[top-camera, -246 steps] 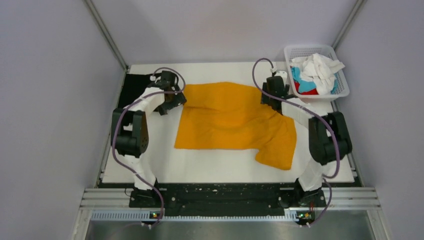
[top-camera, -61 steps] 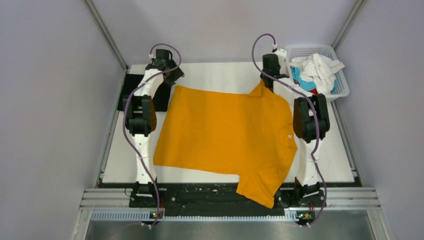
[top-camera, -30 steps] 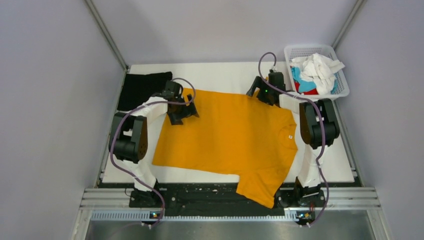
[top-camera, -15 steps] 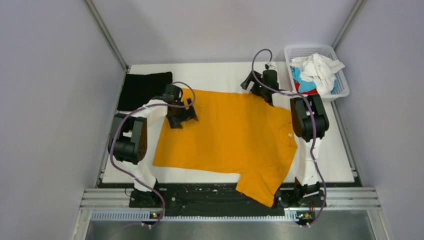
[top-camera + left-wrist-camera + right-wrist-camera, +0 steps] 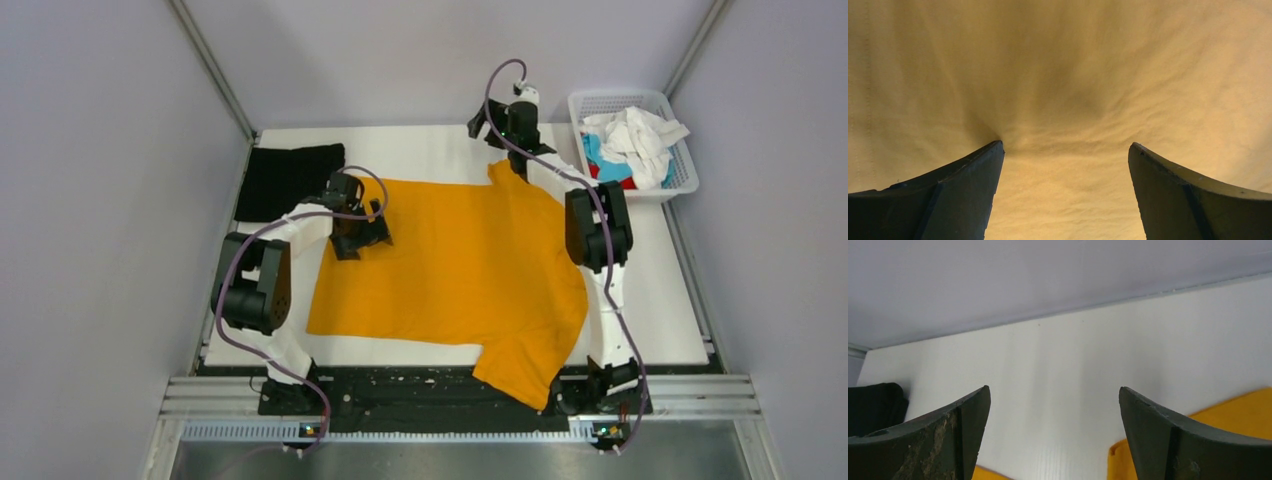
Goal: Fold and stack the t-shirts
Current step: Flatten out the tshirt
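— The mustard-orange t-shirt, where is it lying?

— It is lying spread flat across the middle of the white table. One sleeve is reaching past the near edge, close to the right arm's base.

— And the other shirts?

— A white mesh basket is sitting at the far right corner. It is holding a white shirt bunched on top, with light-blue cloth and red cloth showing beneath. A black t-shirt is lying flat at the far left corner, just beside the orange one.

— What are the grippers doing?

— The left gripper is resting on the orange cloth near its far-left corner. Its jaws are standing wide apart and gripping nothing, and wrinkles are fanning out from one fingertip. The right gripper is hovering over bare table by the far edge, beside the shirt's far-right corner. Its jaws are likewise spread, with nothing between them.
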`<state>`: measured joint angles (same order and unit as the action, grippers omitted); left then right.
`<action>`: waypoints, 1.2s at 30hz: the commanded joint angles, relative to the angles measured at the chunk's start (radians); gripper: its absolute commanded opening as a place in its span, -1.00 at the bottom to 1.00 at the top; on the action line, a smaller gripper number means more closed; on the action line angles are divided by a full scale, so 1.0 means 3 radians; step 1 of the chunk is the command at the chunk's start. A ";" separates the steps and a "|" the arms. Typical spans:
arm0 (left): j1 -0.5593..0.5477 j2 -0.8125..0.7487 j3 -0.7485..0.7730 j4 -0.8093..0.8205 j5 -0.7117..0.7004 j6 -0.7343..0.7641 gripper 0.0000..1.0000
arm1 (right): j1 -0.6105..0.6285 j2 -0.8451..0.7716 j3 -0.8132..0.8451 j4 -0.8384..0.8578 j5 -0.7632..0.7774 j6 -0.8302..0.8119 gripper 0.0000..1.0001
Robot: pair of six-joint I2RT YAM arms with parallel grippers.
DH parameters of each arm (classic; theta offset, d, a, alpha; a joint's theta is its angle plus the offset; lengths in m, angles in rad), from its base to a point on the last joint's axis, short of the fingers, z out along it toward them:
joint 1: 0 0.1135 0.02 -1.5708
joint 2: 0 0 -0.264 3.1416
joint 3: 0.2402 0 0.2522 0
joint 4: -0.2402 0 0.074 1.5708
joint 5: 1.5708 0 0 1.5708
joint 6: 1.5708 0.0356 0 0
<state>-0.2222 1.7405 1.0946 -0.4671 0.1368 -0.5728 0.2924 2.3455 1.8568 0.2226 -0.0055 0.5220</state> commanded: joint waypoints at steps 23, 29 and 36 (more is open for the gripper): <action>0.0064 0.1514 0.2215 -0.0723 -0.0791 0.0179 0.98 | -0.0314 -0.0714 -0.0978 -0.2005 0.1012 -0.0343 0.97; 0.0125 0.1998 0.2785 -0.0915 -0.0627 0.0163 0.97 | -0.0441 -0.0323 -0.0533 -0.2063 0.1006 -0.0410 0.96; 0.0167 0.2274 0.3126 -0.0813 -0.0492 0.0143 0.98 | -0.0495 0.0108 0.0235 -0.2281 0.0951 -0.0543 0.96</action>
<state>-0.1879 2.3428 1.9896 -0.7261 -0.0566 -0.5243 0.1608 2.2997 1.8194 -0.4152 0.2863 0.3920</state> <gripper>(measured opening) 0.987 0.982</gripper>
